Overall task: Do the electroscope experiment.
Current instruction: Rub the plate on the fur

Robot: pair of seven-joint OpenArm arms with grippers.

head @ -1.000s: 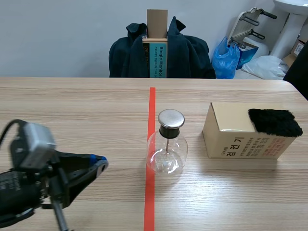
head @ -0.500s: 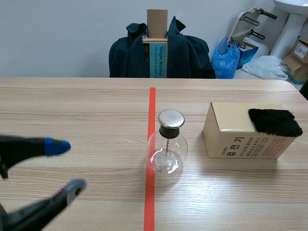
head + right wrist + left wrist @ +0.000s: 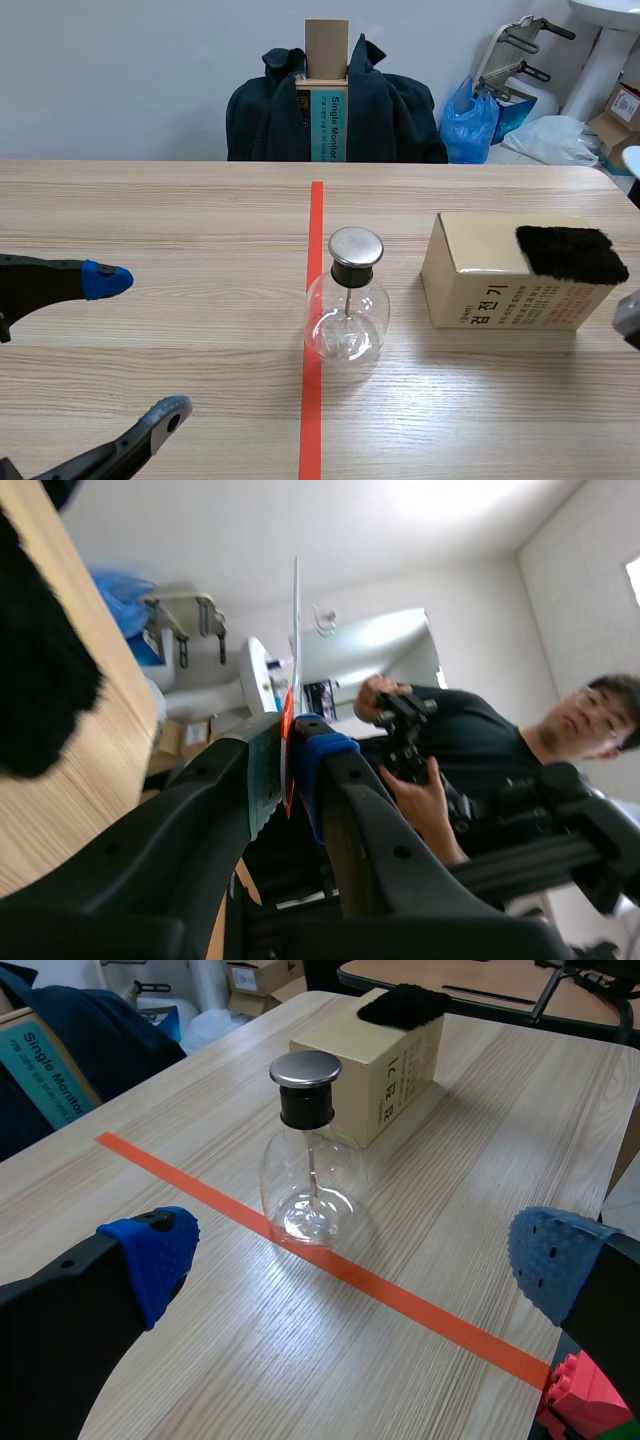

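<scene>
Electroscope (image 3: 312, 1175) ahead of L gripper (image 3: 352, 1260) (agape).

Clear flask (image 3: 346, 325), silver cap (image 3: 356, 245), tan box (image 3: 480, 262), black cloth (image 3: 570, 253), white sheet (image 3: 296, 650)

Electroscope (image 3: 346, 305): clear glass flask, metal disc cap, upright on tabletop (image 3: 180, 220). Fur pad (image 3: 570, 254) atop box (image 3: 480, 262). Thin plate (image 3: 296, 630) clamped between right fingers (image 3: 325, 765).

The electroscope (image 3: 346, 325) is clear, shiny glass with a smooth metal cap (image 3: 356, 246). The box (image 3: 480, 262) is dull cardboard, and the black pad (image 3: 570, 253) on it looks fluffy. The table (image 3: 180, 230) is light, streaky wood. The right gripper (image 3: 287, 755) pinches a thin, smooth sheet (image 3: 296, 630).
</scene>
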